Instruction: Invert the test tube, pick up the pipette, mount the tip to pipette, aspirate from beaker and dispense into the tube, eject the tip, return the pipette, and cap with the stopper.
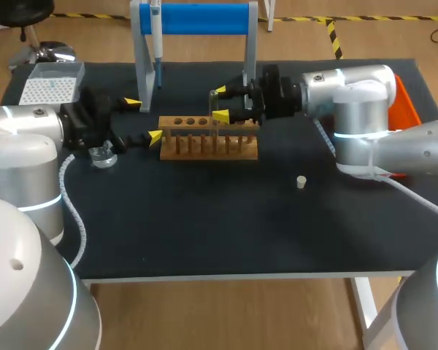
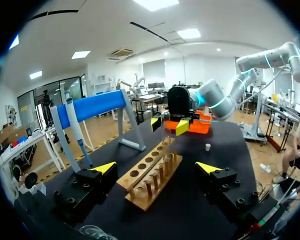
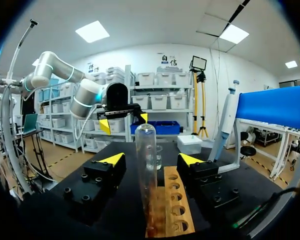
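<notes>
As seen in the head view, the test tube (image 1: 214, 109) was stood upright in the rack (image 1: 208, 138) at centre frame, flanked by the right gripper (image 1: 220, 103). In the right wrist view, it was left untouched between wide-spread fingers. In the left wrist view, the left gripper (image 2: 156, 167) was held wide, the tube near the rack's middle.

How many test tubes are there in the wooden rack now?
1. The test tube stands in the rack, round end up, between the open fingers of the right gripper. The other holes look empty.
</notes>
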You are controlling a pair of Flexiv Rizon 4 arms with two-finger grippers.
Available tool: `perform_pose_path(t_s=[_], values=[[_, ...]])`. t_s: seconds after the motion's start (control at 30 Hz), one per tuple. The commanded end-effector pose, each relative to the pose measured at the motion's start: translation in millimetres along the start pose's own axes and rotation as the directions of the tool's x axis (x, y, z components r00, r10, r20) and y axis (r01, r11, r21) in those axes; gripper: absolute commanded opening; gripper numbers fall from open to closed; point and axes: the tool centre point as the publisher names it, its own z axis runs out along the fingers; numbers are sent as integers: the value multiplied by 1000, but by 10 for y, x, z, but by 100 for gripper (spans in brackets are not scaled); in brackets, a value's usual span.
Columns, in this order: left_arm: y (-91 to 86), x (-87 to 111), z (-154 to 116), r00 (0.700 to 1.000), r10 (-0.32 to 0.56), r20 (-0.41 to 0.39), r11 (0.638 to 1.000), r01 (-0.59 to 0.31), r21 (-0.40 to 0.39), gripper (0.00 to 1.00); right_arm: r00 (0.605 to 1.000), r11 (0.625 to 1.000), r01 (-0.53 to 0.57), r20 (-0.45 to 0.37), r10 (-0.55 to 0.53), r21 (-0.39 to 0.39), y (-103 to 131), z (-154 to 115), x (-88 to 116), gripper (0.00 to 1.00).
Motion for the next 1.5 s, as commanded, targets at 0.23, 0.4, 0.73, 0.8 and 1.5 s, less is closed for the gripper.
perform_pose_path(t_s=[0.23,0.4,0.73,0.8,1.5], values=[[5,7,16,1000,1,4,1000,-1,2,100,1000,1000,-6,24,6,-6,-33,86,-35,48],[5,7,16,1000,1,4,1000,-1,2,100,999,1000,-9,35,10,-10,-27,121,-35,46],[5,7,16,1000,1,4,1000,-1,2,100,999,1000,-6,45,7,-10,-23,150,-41,34],[5,7,16,1000,1,4,1000,-1,2,100,999,1000,-6,46,6,-11,-22,149,-41,8],[5,7,16,1000,1,4,1000,-1,2,100,999,1000,-5,48,6,-21,168,103,-16,0]])
